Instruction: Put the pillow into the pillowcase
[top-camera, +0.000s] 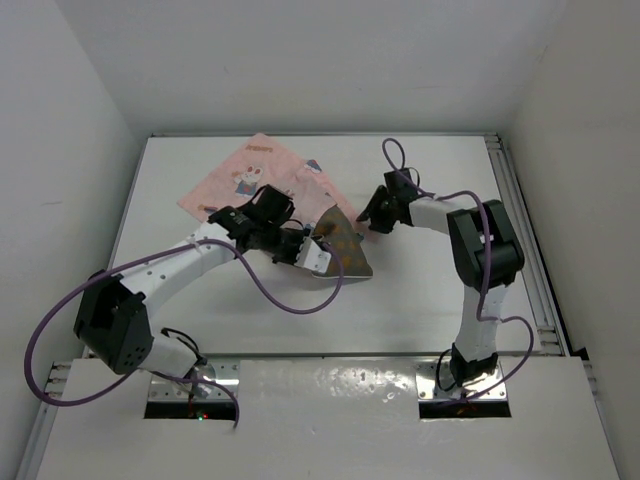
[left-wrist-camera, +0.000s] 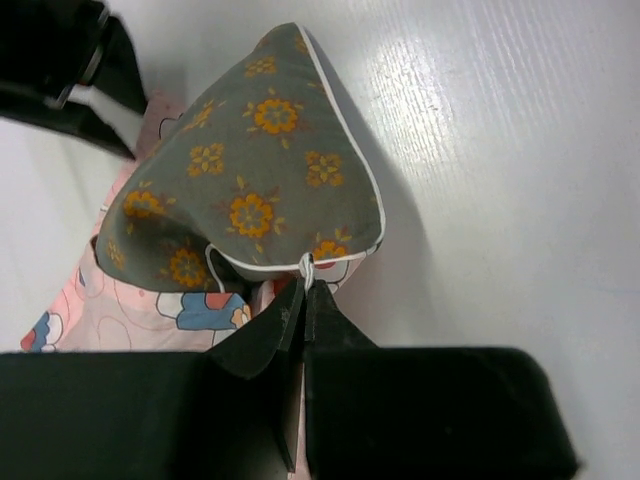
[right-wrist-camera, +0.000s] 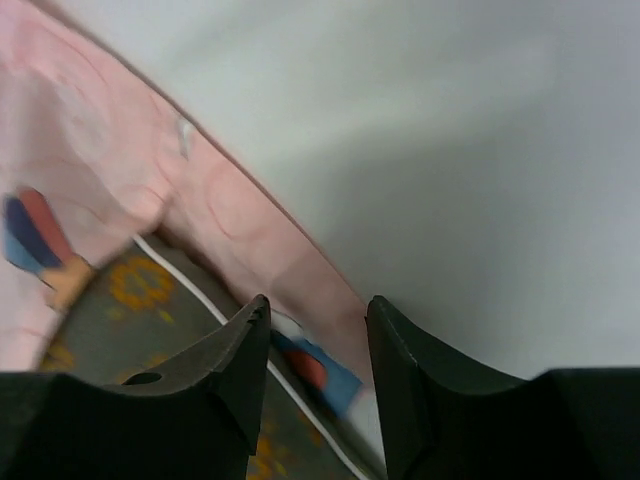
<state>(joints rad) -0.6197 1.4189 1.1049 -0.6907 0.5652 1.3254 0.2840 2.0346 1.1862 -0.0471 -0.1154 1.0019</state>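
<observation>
One pillow (top-camera: 341, 243), one pillowcase (top-camera: 250, 172), two robot arms (top-camera: 170, 268), one table (top-camera: 420, 310).

White table (top-camera: 420, 300), pale walls (top-camera: 60, 120)

left gripper (left-wrist-camera: 303, 292) pinched tight — right gripper (right-wrist-camera: 318, 312) with jaws parted, both reaching inward.

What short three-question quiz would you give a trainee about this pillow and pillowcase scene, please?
1. True or false: the left fingers are shut on the pillow's piped edge.
2. The right fingers are: A) shut on the pillow, B) apart above the pillowcase edge, C) out of view.
3. Fill in: the pillow's flower print is ____.
Key: 1 true; 2 B; 3 orange.
</observation>
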